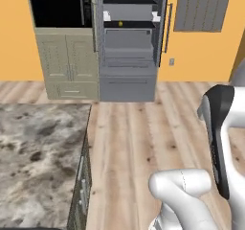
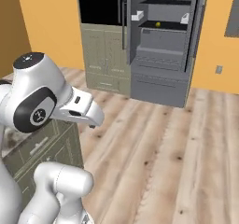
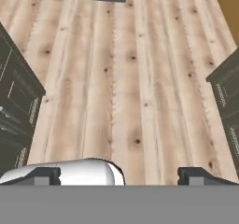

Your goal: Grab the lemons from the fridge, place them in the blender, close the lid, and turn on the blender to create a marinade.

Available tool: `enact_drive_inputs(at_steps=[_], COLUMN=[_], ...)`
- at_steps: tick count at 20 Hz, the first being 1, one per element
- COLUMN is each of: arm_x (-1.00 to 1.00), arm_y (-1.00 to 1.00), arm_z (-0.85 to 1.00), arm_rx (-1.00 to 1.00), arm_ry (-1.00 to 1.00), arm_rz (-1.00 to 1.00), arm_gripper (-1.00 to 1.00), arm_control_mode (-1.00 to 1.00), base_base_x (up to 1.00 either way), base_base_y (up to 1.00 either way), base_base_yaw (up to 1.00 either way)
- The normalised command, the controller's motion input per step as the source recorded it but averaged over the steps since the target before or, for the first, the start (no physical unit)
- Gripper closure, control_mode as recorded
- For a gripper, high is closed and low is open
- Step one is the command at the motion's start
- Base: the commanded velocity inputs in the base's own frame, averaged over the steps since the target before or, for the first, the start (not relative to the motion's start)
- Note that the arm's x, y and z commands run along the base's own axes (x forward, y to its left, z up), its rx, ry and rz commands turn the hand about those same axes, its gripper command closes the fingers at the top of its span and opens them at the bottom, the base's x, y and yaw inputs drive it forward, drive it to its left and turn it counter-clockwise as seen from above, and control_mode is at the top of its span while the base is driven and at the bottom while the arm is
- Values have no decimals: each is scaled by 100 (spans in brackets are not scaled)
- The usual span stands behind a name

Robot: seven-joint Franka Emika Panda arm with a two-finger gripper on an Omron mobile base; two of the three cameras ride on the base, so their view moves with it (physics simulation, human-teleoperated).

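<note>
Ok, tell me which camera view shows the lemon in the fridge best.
The right base view: the lemon sits unobstructed on a shelf of the open fridge. The left base view shows it as a fainter yellow speck.

We see the tall grey fridge [image 1: 128, 47] standing open beside the beige cabinet [image 1: 67, 61], against the orange wall. One small yellow lemon [image 2: 158, 24] rests on a dark shelf inside the fridge, above its grey drawers.

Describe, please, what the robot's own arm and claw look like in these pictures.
The arm is glossy white, built of rounded, bulbous links with dark grey to black joint bands and a round dark cap with a small ring mark. The claw has two small dark, blocky fingertips. No cables show.
</note>
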Motion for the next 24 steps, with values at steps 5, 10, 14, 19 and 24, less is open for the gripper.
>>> enact_drive_inputs(at_steps=[5, 10, 14, 19, 24], arm_x=[0, 0, 0, 0, 0], arm_y=[0, 0, 0, 0, 0], arm_z=[0, 0, 0, 0, 0], arm_rx=[0, 0, 0, 0, 0], arm_ry=[0, 0, 0, 0, 0], arm_rz=[0, 0, 0, 0, 0], arm_gripper=[-100, -100, -100, -100, -100], arm_control_mode=[100, 100, 100, 100, 100], base_base_x=[100, 100, 100, 100, 100], base_base_y=[-3, 19, 35, 47, 66], base_base_yaw=[-5, -17, -16, -19, -18])
